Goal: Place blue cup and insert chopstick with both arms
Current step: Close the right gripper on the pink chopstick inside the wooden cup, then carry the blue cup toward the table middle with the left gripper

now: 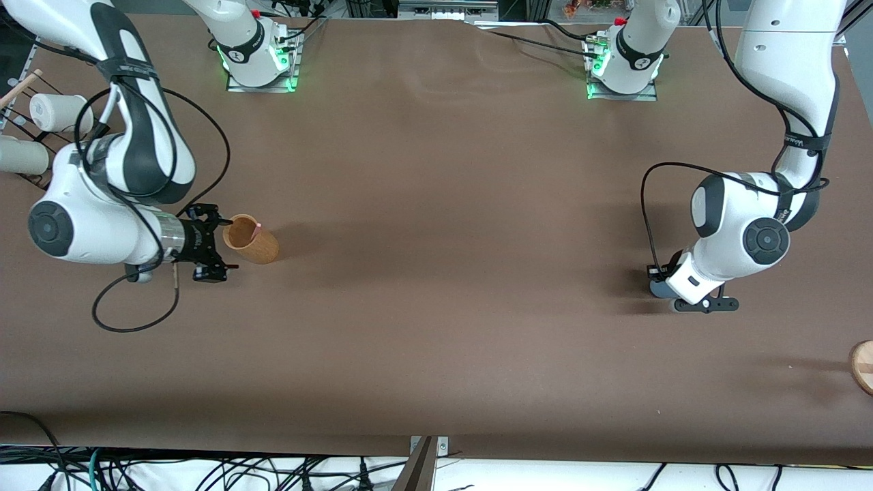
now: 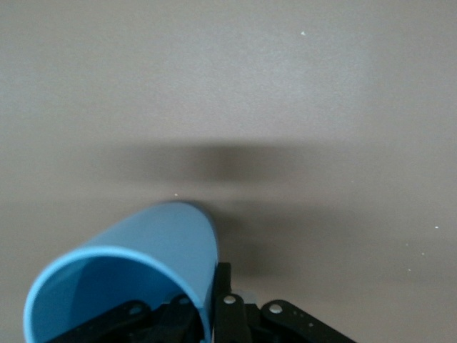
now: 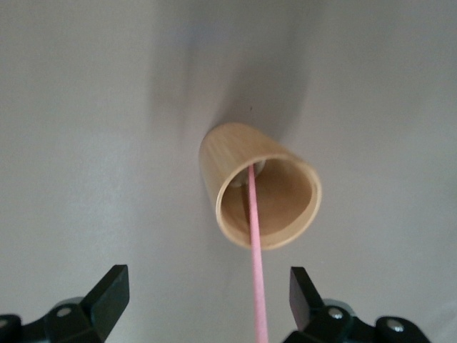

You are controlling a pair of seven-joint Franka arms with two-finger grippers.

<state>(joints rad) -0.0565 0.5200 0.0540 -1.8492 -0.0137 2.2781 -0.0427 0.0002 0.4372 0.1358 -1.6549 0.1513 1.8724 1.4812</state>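
Fingers (image 3: 107,293) of my right gripper (image 3: 207,300) stand spread wide, gripping nothing, just above the wooden cup (image 3: 260,187) at the right arm's end of the table (image 1: 436,273). I see the pink chopstick (image 3: 255,243) leaning inside that cup, its upper end rising between the parted fingers without touching them. My left gripper (image 2: 214,318) is low over the left arm's end of the table, clamped on the rim of the blue cup (image 2: 136,275), one finger inside and one outside. I can't tell whether the cup touches the table.
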